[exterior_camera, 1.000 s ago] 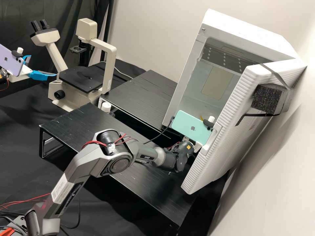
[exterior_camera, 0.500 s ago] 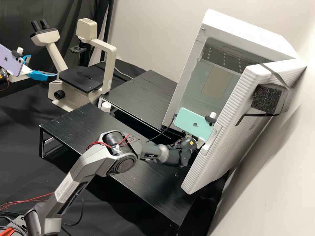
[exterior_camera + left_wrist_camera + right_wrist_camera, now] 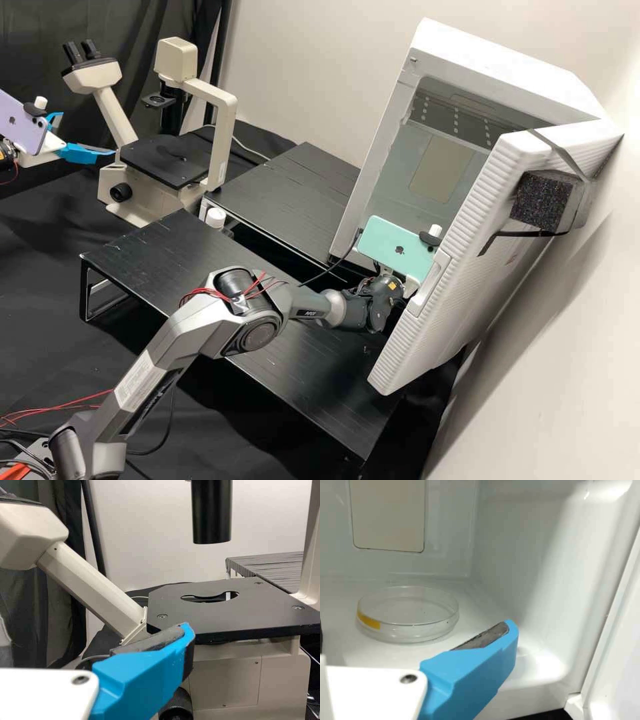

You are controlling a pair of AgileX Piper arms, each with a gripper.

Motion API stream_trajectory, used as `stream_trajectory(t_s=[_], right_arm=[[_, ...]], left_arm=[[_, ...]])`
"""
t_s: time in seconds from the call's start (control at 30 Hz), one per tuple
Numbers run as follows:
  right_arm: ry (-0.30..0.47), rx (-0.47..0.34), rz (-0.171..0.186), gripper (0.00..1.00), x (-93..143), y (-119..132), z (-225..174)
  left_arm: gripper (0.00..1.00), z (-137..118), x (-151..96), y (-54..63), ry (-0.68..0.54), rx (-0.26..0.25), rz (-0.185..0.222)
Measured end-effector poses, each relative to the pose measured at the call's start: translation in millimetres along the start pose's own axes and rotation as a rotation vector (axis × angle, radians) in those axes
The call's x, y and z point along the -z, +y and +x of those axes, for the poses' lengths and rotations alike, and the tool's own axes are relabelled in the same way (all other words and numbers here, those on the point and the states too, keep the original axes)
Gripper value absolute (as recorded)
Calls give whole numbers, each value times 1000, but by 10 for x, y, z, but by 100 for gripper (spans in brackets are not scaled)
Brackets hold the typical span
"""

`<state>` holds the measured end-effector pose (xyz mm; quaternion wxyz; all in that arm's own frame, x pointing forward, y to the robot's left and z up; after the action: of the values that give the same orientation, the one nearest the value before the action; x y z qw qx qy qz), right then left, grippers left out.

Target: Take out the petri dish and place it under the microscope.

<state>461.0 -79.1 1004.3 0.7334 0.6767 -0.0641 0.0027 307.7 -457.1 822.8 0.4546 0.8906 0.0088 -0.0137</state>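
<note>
High view: Right arm [image 3: 253, 330] at open cabinet [image 3: 513, 60], microscope [image 3: 223, 133] across the bench

The high view shows the right arm at the cabinet's mouth beside the swung-back door [image 3: 460, 313], its mint-green phone [image 3: 400, 248] in the doorway. Well apart from it, the left gripper [image 3: 89, 133] hangs by the microscope, its blue fingers spread and holding nothing.

The left wrist view looks across the microscope's flat black stage [image 3: 225, 617], a dark tube [image 3: 212, 515] above its cut-out, with one blue finger [image 3: 145, 680] just short of the near edge.

In the right wrist view, the petri dish [image 3: 407, 630] lies straight ahead of the right gripper [image 3: 415, 632], deeper inside the cabinet, and the right arm is plainly the nearer of the two. That gripper's fingers stand wide apart, nothing pinched between them. The dish (round, so with no long axis to line up) rests flat on the white floor [image 3: 375, 655]; the coming move likely calls for a level push forward until the fingers straddle its sides. It is clear and shallow, with a yellow strip [image 3: 369, 621] on its side wall, and looks slippery enough to slide if nudged.
</note>
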Motion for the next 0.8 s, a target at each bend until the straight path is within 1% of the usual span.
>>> stream_trajectory(t_s=[0.23, 0.4, 0.43, 0.53, 0.8], right_arm=[[-4, 13, 0, 100, 28, -55, 31], [4, 10, -4, 100, 72, -45, 50], [6, 12, -3, 0, 76, -59, 59], [5, 12, 14, 0, 73, -95, 76], [2, 25, 18, 0, 68, -154, 98]], left_arm=[[100, 0, 0, 0, 0, 0, 0], [100, 0, 0, 0, 0, 0, 0], [100, 0, 0, 0, 0, 0, 0], [100, 0, 0, 0, 0, 0, 0], [100, 0, 0, 0, 0, 0, 0]])
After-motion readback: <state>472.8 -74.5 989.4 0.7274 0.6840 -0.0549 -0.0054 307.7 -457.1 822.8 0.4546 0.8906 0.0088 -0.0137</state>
